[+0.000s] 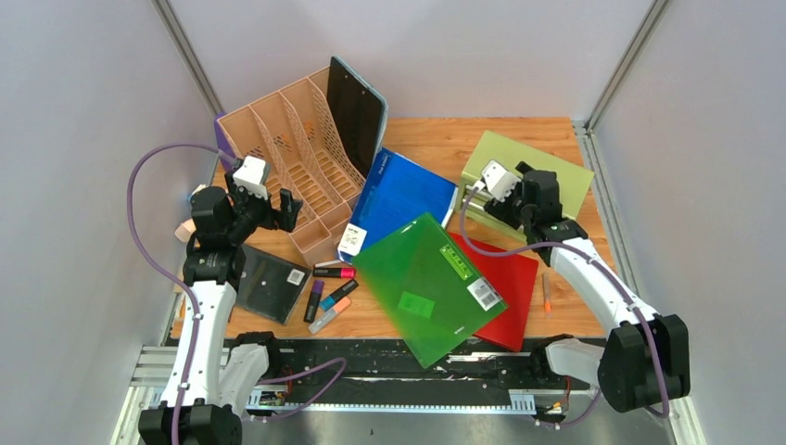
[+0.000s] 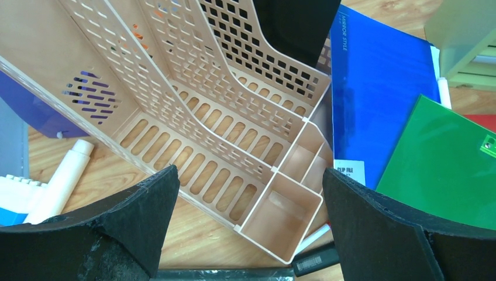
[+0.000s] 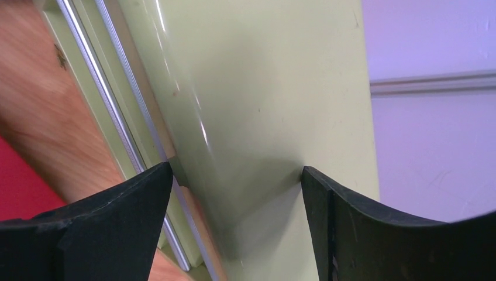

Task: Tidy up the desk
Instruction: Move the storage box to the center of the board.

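Mostly hidden under green folder [image 1: 422,269]: red folder [image 1: 512,278]. Smeared at 9 o'clock, right wrist view: bench [image 3: 29,105]. Cut off at 2 o'clock, left wrist view: green cabinet [image 2: 462,41].

The left gripper [image 2: 248,178] hangs with jaws spread wide over a peach slotted file organizer [image 2: 193,117] standing on the worktop [image 2: 193,240]. A blue clip file [image 2: 374,99] lies at 2 o'clock, a green folder [image 2: 444,158] at 4 o'clock, and a white tube [image 2: 64,175] at 8 o'clock.
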`<state>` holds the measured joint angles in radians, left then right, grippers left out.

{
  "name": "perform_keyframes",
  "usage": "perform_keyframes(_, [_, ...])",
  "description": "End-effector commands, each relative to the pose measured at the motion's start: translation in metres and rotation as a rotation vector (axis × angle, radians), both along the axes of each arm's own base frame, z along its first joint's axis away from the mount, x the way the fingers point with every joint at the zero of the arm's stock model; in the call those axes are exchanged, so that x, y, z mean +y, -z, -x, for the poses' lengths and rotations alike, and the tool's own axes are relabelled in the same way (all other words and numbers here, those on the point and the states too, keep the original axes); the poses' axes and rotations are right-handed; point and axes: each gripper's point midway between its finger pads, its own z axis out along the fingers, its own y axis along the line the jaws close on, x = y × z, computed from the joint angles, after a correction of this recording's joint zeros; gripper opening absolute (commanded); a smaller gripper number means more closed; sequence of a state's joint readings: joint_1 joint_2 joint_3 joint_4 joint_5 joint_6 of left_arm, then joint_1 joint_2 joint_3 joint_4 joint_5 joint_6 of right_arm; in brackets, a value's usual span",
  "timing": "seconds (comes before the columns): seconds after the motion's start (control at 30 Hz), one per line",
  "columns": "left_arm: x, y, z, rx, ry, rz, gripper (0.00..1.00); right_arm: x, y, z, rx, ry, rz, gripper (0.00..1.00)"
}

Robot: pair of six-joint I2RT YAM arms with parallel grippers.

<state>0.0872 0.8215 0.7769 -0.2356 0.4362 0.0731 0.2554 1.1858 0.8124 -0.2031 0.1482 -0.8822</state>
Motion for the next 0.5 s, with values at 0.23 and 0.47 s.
perform_keyframes(0.23, [-0.003, -0.001, -0.002, -0.019, 0.018, 0.007, 1.00, -0.069, 0.011, -0.027, -0.002, 0.099, 0.153, 0.80])
perform_keyframes(0.47, [-0.004, 0.002, -0.003, -0.013, 0.024, 0.008, 1.00, -0.086, 0.000, -0.052, -0.034, 0.096, 0.202, 0.78])
